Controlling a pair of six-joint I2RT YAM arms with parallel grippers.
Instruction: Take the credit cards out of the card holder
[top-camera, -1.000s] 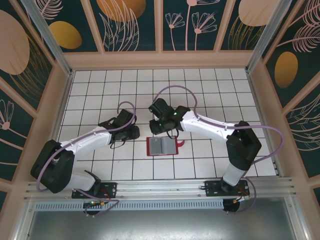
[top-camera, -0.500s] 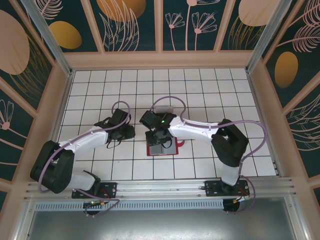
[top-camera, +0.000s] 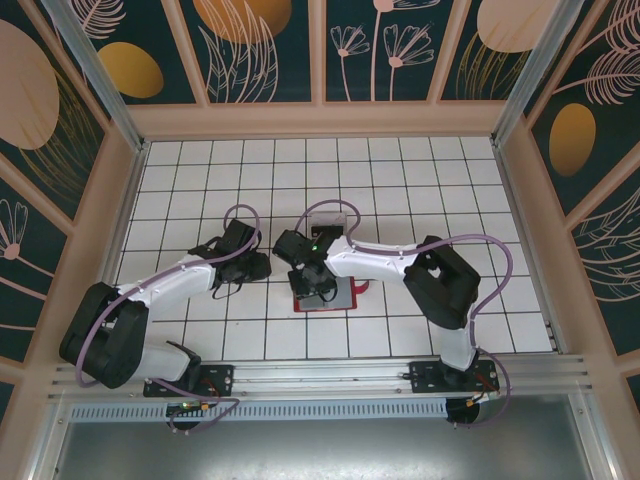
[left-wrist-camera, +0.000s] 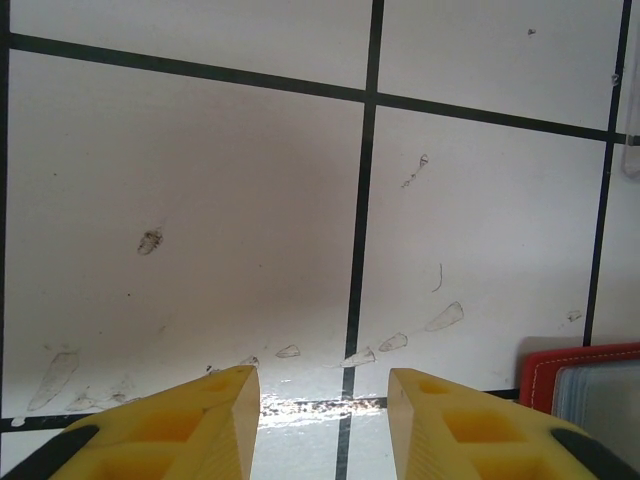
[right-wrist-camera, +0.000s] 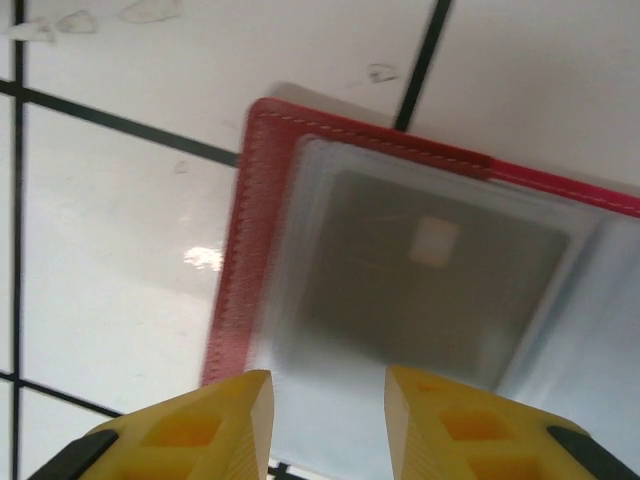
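At the centre of the table (top-camera: 420, 180) the card holder (top-camera: 342, 296) lies open, a grey credit card (right-wrist-camera: 430, 270) in its pocket, so the right gripper (right-wrist-camera: 328, 420) hovers over it, fingers apart, while the left gripper (left-wrist-camera: 322, 420), also apart, waits at its 9 o'clock, probably to steady it.

"Where is the card holder (top-camera: 345, 301)?"
"It lies open and flat on the white tiles (top-camera: 400, 180), near the middle. Its edge is red."
"Any cards in it?"
"One dark grey card (right-wrist-camera: 390, 300) sits in a see-through pocket. It has a small pale square on it."
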